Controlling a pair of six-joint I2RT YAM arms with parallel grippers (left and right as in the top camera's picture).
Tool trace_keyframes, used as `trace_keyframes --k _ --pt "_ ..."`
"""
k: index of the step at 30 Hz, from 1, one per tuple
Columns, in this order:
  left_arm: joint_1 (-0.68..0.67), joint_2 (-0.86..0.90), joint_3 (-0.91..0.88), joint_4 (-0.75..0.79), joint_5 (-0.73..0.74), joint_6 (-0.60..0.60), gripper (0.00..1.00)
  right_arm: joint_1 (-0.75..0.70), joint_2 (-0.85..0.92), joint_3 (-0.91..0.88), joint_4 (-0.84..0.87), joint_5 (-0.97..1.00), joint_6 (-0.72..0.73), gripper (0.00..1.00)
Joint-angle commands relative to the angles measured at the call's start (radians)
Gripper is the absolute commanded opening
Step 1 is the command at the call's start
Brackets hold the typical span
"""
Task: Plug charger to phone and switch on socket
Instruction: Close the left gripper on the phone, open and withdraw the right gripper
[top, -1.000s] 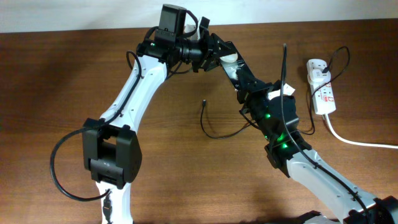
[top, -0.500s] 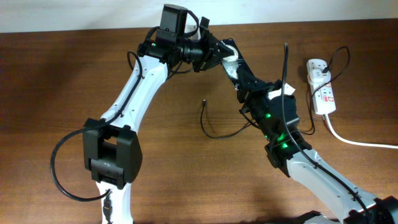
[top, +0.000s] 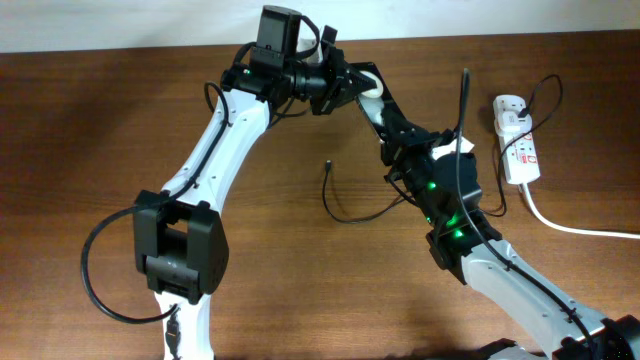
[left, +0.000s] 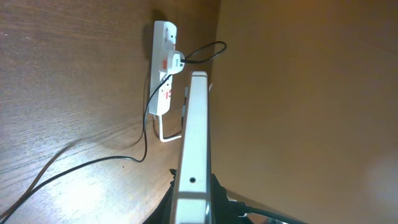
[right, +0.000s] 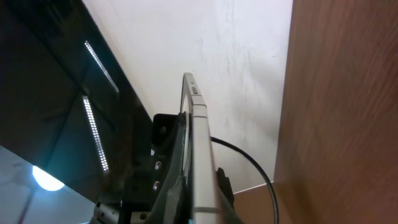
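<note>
The table (top: 80, 130) is brown wood, visibly grained, matt with a faint sheen. At three o'clock, the socket (top: 518, 140) is smooth white plastic, slightly glossy. The charger (top: 326, 190) cable looks matt black. The phone (left: 194, 143) shows a pale, smooth, satin edge.

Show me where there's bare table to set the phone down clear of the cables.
Widest bare wood: the table's left part, beyond the left arm. A smaller patch sits between the two arms, bordered by the charger loop. Crowded: top centre, where left gripper and right gripper hold the phone, and the right side around the socket and its white cord.
</note>
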Motion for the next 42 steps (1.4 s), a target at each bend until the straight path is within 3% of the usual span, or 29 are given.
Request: trace_keyframes --k 1,9,19,32,37,42 --pt "-0.013 -0.033 0.001 0.002 -0.029 -0.014 0.0 0.009 0.002 0.03 0.008 -0.03 -0.065 0.19" --pt "-0.007 -0.033 0.001 0.002 -0.037 -0.013 0.0 0.009 0.002 0.03 0.008 -0.021 -0.065 0.43" --pt "0.058 -0.033 0.001 0.0 -0.026 0.0 0.0 0.008 0.002 0.029 -0.051 -0.018 -0.092 0.57" --pt "0.186 -0.033 0.001 -0.009 0.063 0.106 0.0 -0.015 0.002 0.029 -0.144 -0.028 -0.285 0.63" --pt "0.224 -0.033 0.001 -0.089 0.081 0.184 0.0 -0.04 0.002 0.029 -0.156 -0.162 -0.417 0.63" --pt "0.278 -0.033 0.001 -0.169 0.13 0.285 0.0 -0.071 0.002 0.029 -0.278 -0.249 -0.504 0.63"
